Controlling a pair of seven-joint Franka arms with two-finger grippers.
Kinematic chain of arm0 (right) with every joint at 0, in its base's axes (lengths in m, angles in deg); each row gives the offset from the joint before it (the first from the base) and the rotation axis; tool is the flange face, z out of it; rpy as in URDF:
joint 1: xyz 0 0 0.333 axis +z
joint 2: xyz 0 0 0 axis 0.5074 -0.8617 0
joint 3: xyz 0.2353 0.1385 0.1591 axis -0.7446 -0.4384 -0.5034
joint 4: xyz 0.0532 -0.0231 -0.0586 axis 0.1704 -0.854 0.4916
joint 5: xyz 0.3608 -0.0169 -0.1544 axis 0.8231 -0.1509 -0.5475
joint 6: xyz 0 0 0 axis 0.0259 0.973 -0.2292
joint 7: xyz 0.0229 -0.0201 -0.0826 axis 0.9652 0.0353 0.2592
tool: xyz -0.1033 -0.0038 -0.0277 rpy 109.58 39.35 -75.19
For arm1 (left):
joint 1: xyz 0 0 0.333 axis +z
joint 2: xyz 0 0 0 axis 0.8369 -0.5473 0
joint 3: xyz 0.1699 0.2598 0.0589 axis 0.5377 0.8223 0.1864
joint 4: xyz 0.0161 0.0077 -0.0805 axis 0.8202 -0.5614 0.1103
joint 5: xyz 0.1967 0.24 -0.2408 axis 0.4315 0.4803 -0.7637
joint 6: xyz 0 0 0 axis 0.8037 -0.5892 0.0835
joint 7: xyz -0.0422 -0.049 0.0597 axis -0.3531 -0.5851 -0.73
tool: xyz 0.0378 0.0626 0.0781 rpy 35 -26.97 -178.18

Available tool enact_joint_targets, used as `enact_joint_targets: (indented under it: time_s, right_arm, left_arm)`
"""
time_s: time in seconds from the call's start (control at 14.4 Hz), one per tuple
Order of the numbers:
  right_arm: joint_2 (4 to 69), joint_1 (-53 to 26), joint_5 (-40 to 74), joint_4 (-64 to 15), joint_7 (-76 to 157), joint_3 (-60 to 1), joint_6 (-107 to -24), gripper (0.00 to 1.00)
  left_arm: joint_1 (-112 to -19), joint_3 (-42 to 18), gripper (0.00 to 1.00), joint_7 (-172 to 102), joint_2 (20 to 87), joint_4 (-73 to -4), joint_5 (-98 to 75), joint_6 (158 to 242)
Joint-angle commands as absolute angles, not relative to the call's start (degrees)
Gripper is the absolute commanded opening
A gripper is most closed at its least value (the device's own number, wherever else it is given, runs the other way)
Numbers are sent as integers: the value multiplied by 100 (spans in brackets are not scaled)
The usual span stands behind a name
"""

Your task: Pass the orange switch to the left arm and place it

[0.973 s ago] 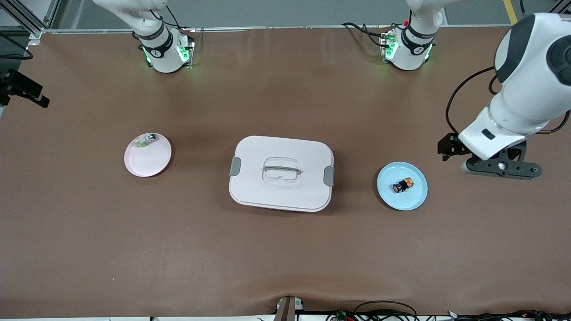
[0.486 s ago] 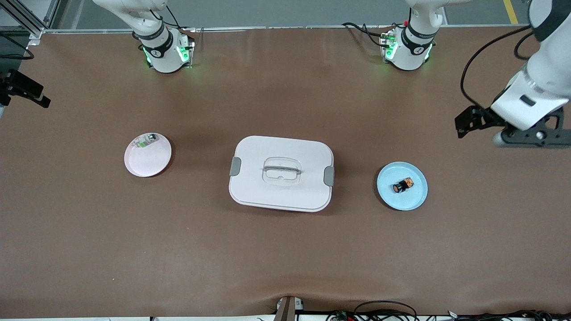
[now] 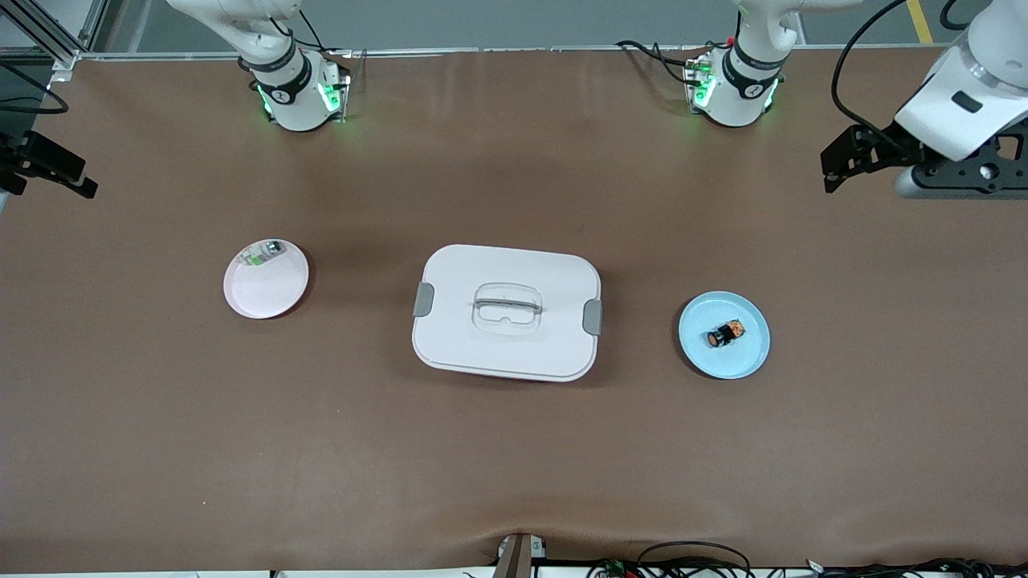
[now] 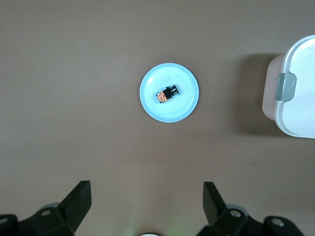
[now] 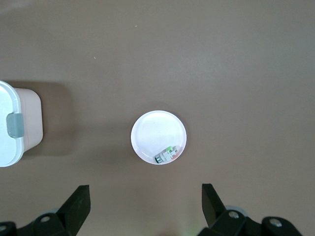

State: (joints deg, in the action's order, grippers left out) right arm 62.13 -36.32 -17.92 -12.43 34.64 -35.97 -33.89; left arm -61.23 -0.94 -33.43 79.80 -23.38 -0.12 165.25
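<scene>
Lying on its side, the orange switch rests on the blue plate toward the left arm's end of the table — well apart from the box at the middle. The left hand hangs high over bare table, fingers spread wide. The right hand — likewise spread — hangs above the white plate holding a green-white part.

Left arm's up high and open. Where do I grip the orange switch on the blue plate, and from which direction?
Come straight down from above. The orange switch lies on its side, alone in the blue plate, so close the fingers across its black cylindrical body, square to its long axis, not on the round orange end. The left gripper is open, high above the table.
</scene>
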Motion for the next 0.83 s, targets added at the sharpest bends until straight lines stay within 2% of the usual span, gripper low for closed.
enact_joint_targets:
  time_s: [0.0,0.42,0.76]
  right_arm:
    - [6153,-3603,-1832,-1080,3506,-3600,-3295,100]
    - [6127,-3401,-2096,-1142,3489,-3547,-3251,100]
    - [6065,-3067,-2096,-1133,3498,-3117,-3084,100]
  left_arm:
    - [-6489,450,100,-3385,8241,-2424,-188,16356]
    - [-6429,539,100,-3420,8207,-2397,-188,16294]
    - [-6438,539,100,-3411,8163,-2362,-118,16302]
